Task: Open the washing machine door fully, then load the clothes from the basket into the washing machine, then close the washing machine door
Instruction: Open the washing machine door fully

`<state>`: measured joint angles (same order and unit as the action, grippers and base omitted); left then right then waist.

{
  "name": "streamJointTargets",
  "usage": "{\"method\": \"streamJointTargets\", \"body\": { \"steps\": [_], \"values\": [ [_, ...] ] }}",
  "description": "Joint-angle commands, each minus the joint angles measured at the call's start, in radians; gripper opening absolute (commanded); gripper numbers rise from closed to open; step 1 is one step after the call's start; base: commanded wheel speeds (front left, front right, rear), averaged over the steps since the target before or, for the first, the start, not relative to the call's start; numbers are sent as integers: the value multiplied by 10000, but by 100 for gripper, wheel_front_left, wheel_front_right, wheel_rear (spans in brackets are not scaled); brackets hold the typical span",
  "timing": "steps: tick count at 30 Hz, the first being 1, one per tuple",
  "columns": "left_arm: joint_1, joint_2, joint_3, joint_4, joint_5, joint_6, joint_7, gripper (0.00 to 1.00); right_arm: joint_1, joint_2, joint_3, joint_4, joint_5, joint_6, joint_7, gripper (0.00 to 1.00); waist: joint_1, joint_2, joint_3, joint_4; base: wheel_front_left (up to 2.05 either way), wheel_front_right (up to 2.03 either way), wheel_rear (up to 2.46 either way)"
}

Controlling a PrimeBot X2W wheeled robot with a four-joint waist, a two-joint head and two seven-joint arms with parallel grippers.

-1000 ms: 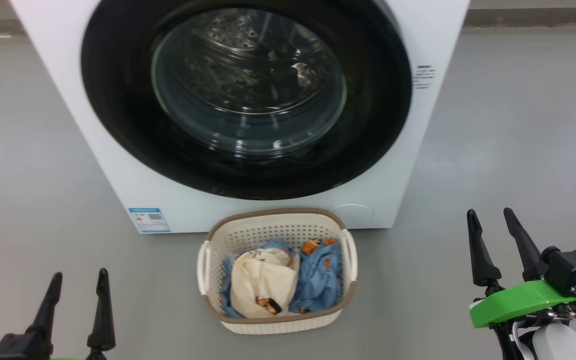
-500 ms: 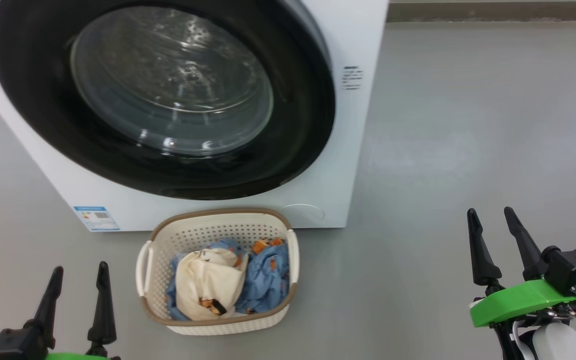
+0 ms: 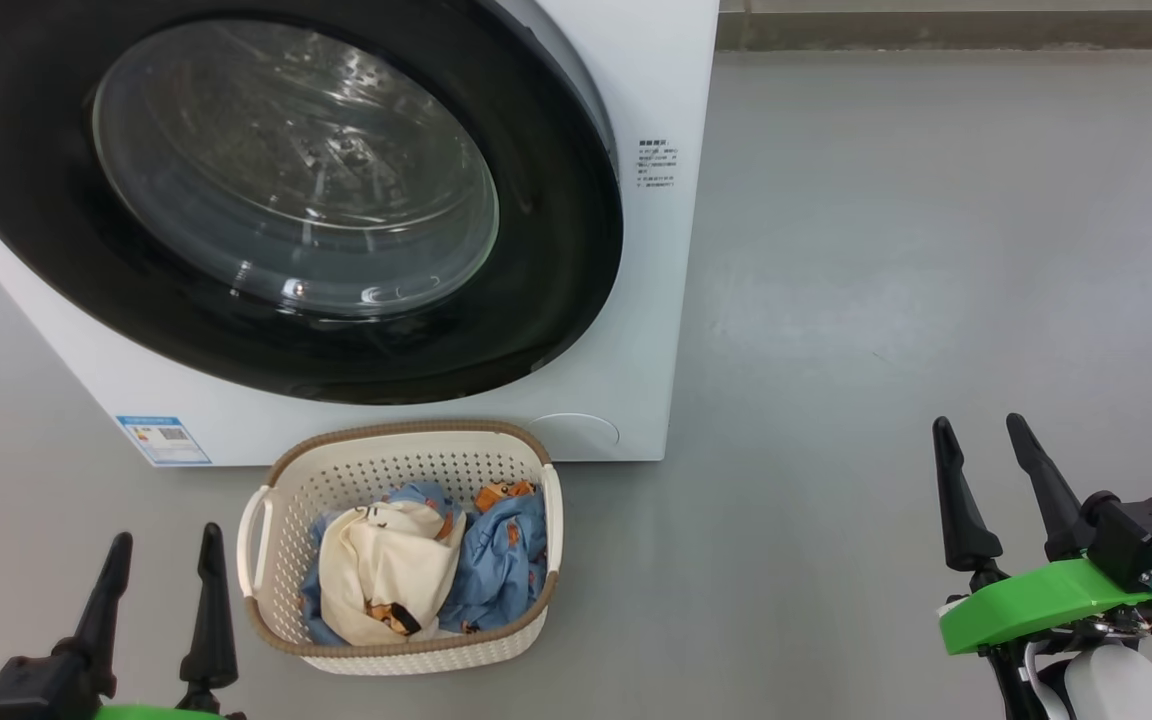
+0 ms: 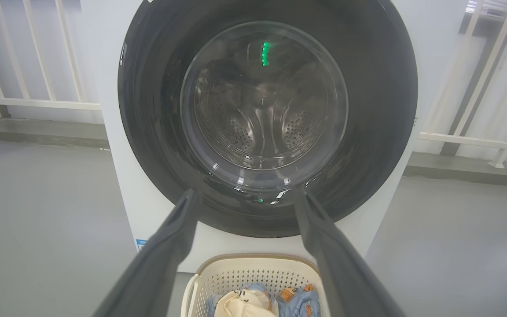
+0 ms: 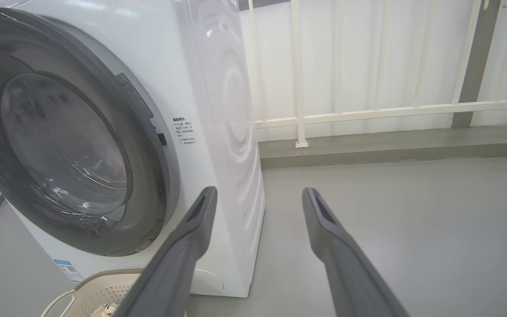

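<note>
Squarely before the shut washing machine door [image 3: 281,190] stands the basket [image 3: 386,470]; both jaws apart.

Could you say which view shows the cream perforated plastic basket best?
The head view: the whole cream perforated plastic basket shows, rim and both handles. The left wrist view cuts it at the bottom edge; the right wrist view catches one corner.

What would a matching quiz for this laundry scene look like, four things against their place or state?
Things:
1. round glossy black-rimmed glass washing machine door
2. small cream perforated plastic basket
3. cream and light blue printed clothes
4. right tool, two dark fingers

States:
A. open, empty
B. on grey floor before the white front-loading washing machine
C. shut
D. heaped in the basket

Pairs: 1-C, 2-B, 3-D, 4-A
</note>
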<state>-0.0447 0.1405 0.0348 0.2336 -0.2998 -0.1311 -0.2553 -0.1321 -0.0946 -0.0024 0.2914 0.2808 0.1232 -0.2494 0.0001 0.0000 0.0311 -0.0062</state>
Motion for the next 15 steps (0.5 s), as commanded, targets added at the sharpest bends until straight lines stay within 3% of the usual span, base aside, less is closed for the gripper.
{"method": "streamJointTargets", "body": {
  "steps": [1,7,8,10,15],
  "values": [
    [-425,246,283,-181,-62,6,-65,100,-218,-52,215,-223,-61,75,-124,100,-1,0,2,6,0,0,0],
    [-381,133,210,-192,-107,5,-65,100,-337,-24,273,-183,70,75,-124,100,-1,0,23,56,0,0,0],
    [-360,95,200,-192,-115,5,-65,100,-385,-11,311,-172,147,75,-124,55,-1,0,22,67,0,0,0],
    [-319,16,191,-190,-132,5,-65,100,-516,23,364,-145,365,75,-124,0,-1,0,42,95,0,0,0],
    [-321,-121,151,-198,-143,5,-65,100,-1074,177,300,-341,1233,75,-124,0,-1,0,175,234,0,0,0]
  ]
}}
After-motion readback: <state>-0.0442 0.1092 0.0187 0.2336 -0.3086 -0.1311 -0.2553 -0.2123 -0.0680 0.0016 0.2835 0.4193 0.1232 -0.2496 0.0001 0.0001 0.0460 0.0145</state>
